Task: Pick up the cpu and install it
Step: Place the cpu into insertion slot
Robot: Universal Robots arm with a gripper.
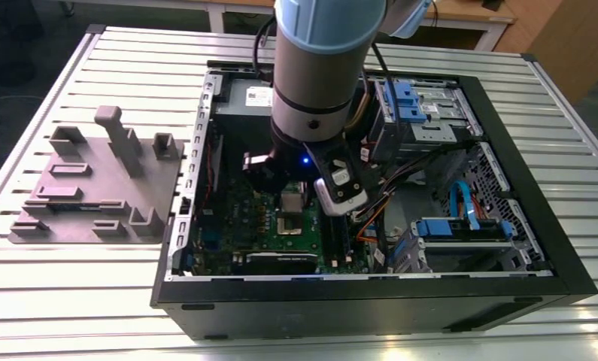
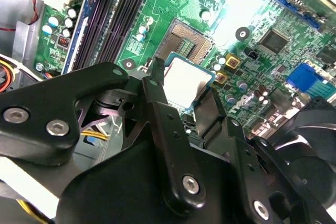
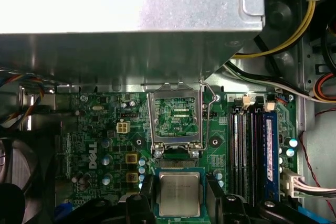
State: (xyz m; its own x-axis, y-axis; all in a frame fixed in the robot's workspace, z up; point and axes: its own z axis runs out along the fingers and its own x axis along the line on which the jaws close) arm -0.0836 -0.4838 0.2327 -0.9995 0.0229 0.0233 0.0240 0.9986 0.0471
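The open computer case [image 1: 379, 301] is lying on the table [image 1: 98, 301], holding the green motherboard [image 3: 94, 129]. The gripper [image 3: 180, 186] is clasping the cpu [image 3: 179, 196] flat, metal top upward, just beside the empty socket [image 2: 191, 40] near the board's middle.

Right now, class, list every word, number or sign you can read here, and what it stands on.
Circuit board: a white maker's logo, left unquoted; its part codes are too small to read.
Chip: faint marks, too blurred to read.
Sticker on the silver box: too blurred to read.
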